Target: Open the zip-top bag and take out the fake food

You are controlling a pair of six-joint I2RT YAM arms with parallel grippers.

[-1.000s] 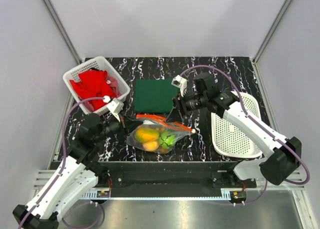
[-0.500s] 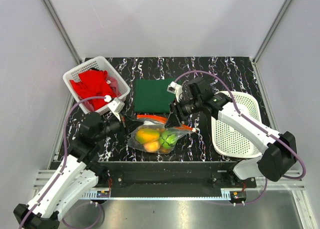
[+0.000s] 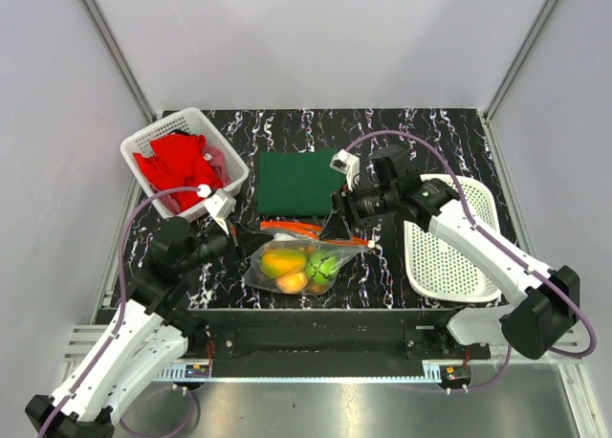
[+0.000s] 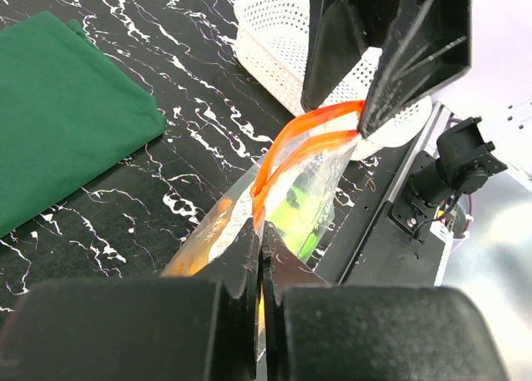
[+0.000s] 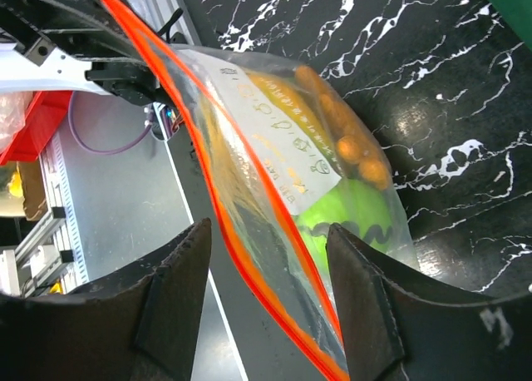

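The zip-top bag (image 3: 301,261) lies at the table's near middle, its orange-red zip strip (image 3: 316,229) held up along the top. The fake food shows inside it: a yellow-orange piece (image 3: 279,259), a green one (image 3: 325,264) and a peach one (image 3: 292,280). My left gripper (image 3: 235,239) is shut on the left end of the strip (image 4: 260,229). My right gripper (image 3: 340,224) is open with its jaws on either side of the strip (image 5: 268,223), near the right end. The green piece (image 5: 349,219) and an orange carrot-like piece (image 5: 341,136) show through the plastic.
A flat dark green cloth (image 3: 298,183) lies just behind the bag. A white basket (image 3: 143,143) with a red cloth (image 3: 182,161) stands at the back left. A white perforated tray (image 3: 449,251) lies at the right. The table's front edge runs just below the bag.
My right gripper has barely moved and still straddles the bag's zip strip. My left gripper has kept its hold and barely moved.
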